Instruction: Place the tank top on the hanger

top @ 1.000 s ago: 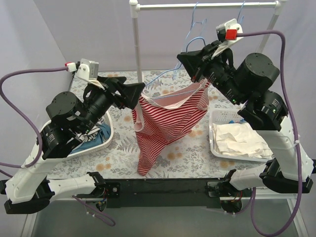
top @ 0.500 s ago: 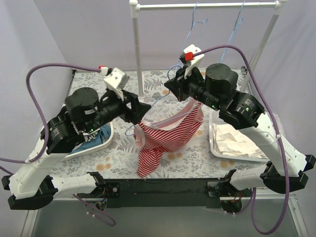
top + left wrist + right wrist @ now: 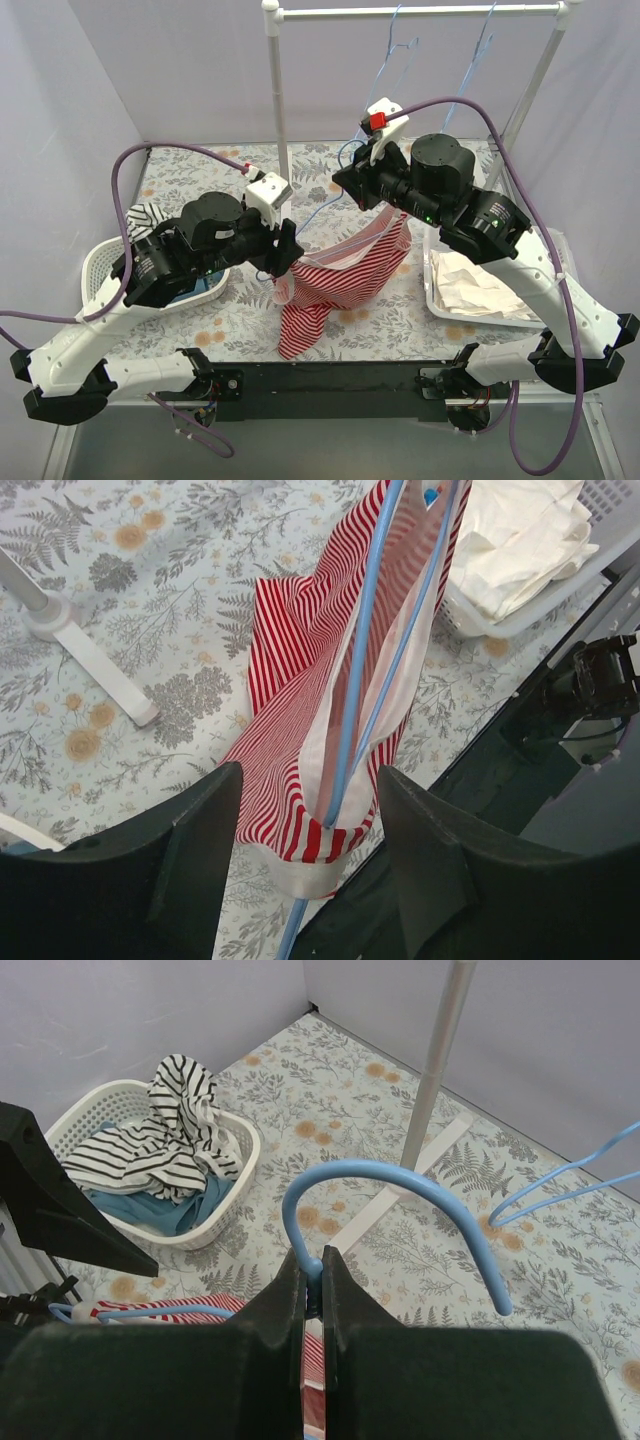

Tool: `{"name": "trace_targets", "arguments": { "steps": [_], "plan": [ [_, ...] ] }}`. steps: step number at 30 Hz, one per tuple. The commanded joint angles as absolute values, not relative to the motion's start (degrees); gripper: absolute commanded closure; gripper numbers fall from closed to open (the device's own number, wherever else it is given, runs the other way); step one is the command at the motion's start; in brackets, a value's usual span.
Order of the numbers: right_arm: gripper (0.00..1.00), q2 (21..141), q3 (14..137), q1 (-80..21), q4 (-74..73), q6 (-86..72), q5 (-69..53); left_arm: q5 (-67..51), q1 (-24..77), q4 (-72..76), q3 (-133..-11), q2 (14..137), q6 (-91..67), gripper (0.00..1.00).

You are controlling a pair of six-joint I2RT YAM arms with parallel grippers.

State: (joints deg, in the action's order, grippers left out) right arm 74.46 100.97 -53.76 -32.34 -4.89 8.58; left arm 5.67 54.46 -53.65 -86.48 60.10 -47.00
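The red-and-white striped tank top (image 3: 345, 282) hangs on a light-blue wire hanger (image 3: 361, 670), and its lower end trails on the table. My right gripper (image 3: 346, 186) is shut on the hanger at the base of its hook (image 3: 400, 1176) and holds it above the table's middle. In the right wrist view the gripper (image 3: 314, 1282) pinches the wire between closed fingers. My left gripper (image 3: 312, 830) is about half open and closing. Its fingers (image 3: 195, 850) stand on either side of the top's (image 3: 285, 650) trimmed shoulder end and the hanger's corner, without touching them. In the top view the left gripper (image 3: 287, 262) is at the top's left edge.
A white basket (image 3: 98, 268) at the left holds a black-and-white striped garment (image 3: 165, 1135) and blue cloth. A white tray (image 3: 436, 300) at the right holds cream cloth (image 3: 485, 280). The rack's pole (image 3: 278, 100) and rail (image 3: 420, 11) stand behind, with two more blue hangers (image 3: 398, 45).
The right arm has swung left and lowered the hanger with the top. The left gripper has dropped down and right to the top's left shoulder, and more of the top lies on the table.
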Motion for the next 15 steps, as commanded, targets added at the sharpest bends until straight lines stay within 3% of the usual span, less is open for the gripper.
{"name": "trace_targets", "arguments": {
  "steps": [1, 7, 8, 13, 15],
  "plan": [
    [0.99, 72.7, 100.5, -54.1, -27.9, -5.4, 8.4, 3.5, 54.2, -54.0, -83.2, 57.7, -48.1, 0.45],
    [0.99, 72.9, 100.2, -54.1, -27.9, -5.4, 8.5, 2.1, 54.2, -50.1, -78.4, 55.9, -49.0, 0.59],
    [0.99, 72.9, 100.1, -54.1, -27.9, -5.5, 8.5, 2.0, 54.2, -49.2, -77.9, 55.7, -49.1, 0.69],
    [0.99, 73.0, 99.7, -54.1, -27.8, -5.4, 8.8, 2.1, 54.1, -45.9, -75.1, 53.9, -49.4, 0.99],
    [0.99, 72.9, 99.1, -54.1, -27.8, -5.5, 8.7, 2.5, 54.1, -43.4, -73.6, 52.5, -49.7, 1.00]
  ]
}}
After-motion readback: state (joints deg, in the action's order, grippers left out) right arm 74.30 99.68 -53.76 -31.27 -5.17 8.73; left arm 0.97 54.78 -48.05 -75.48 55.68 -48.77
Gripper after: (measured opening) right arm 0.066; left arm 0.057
